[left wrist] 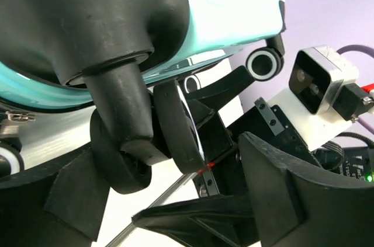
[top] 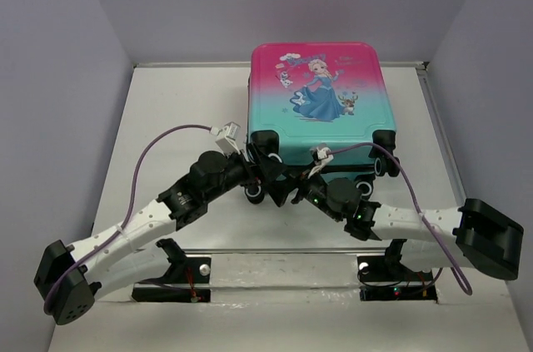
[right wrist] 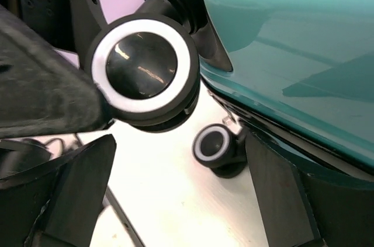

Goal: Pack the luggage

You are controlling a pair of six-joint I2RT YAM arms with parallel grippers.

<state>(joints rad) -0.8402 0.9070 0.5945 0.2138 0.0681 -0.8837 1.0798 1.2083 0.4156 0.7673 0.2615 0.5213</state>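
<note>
The luggage lies flat at the back middle of the table, its pink-to-teal printed shell facing up and its black wheels toward me. My left gripper is at the near left corner, open, with its fingers either side of a black wheel below the teal shell. My right gripper is right beside it, open and empty, under the same wheel end. In the right wrist view a white-ringed wheel hangs just above my right gripper, with a smaller wheel farther off.
The two grippers are very close together under the case; the right arm's wrist camera shows in the left wrist view. Purple cables loop over both arms. A metal rail runs along the near table edge. Grey walls enclose the white table.
</note>
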